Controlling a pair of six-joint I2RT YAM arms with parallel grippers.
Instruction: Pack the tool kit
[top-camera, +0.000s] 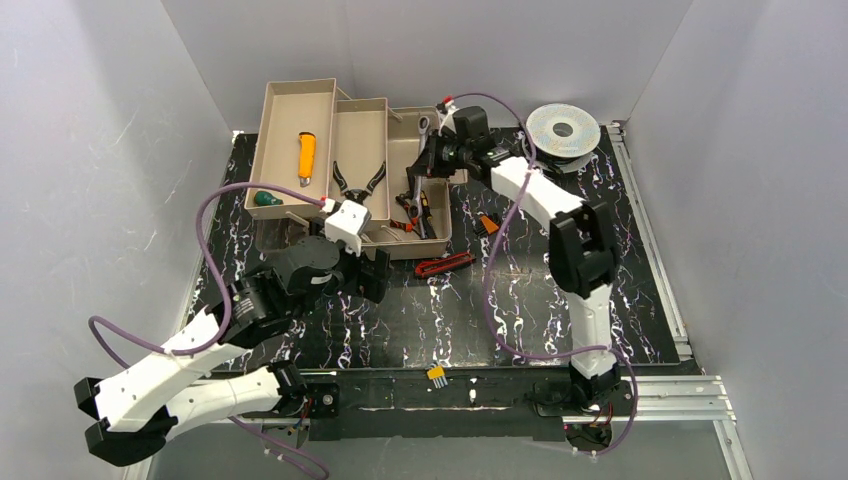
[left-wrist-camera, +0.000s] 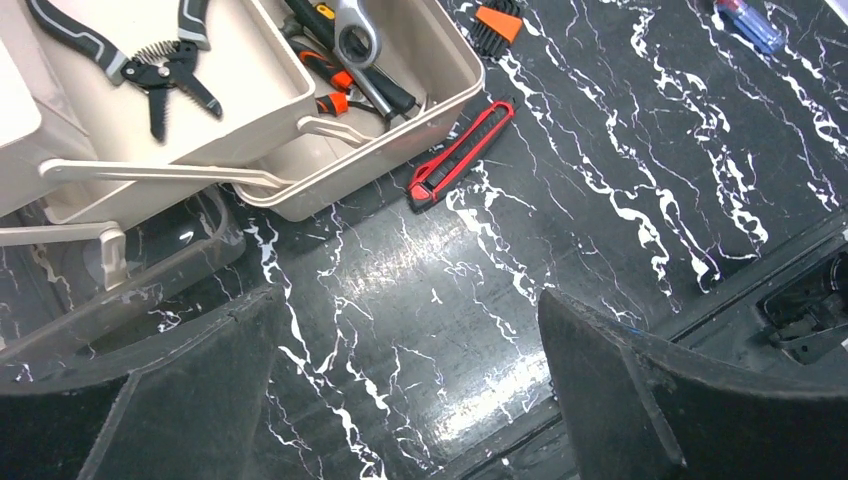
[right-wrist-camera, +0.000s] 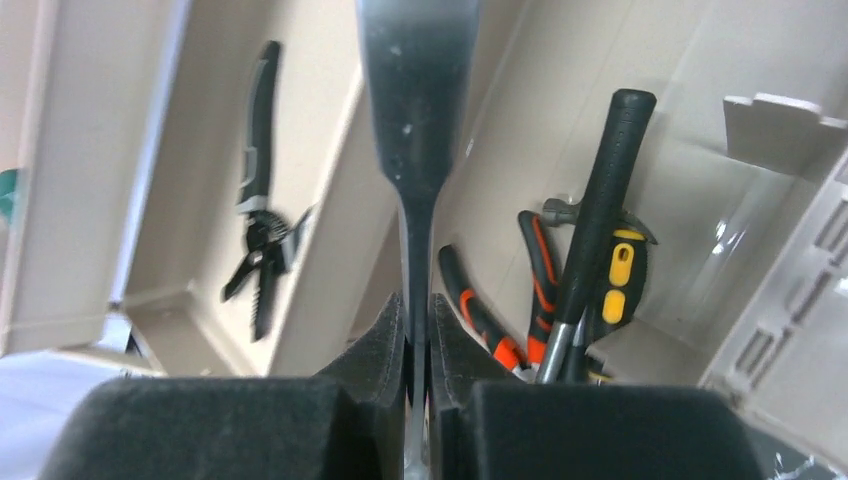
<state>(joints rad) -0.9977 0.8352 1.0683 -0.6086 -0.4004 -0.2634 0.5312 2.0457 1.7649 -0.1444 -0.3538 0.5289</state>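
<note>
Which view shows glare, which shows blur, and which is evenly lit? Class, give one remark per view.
Left wrist: pale glare on the glossy table, the open left gripper dark and soft-edged. Right wrist: the wrench in the right gripper is out of focus, the pliers smeared. Top external: even light, soft shadows, fairly sharp.

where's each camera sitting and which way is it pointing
Top external: high behind the robot, looking down on the open toolbox; left arm and right arm show.
Left wrist: on the left arm, facing the table and red cutter; open left tool shows.
Right wrist: above the toolbox, looking in; right tool shut on a wrench.
Shared: pliers, in all three.
</note>
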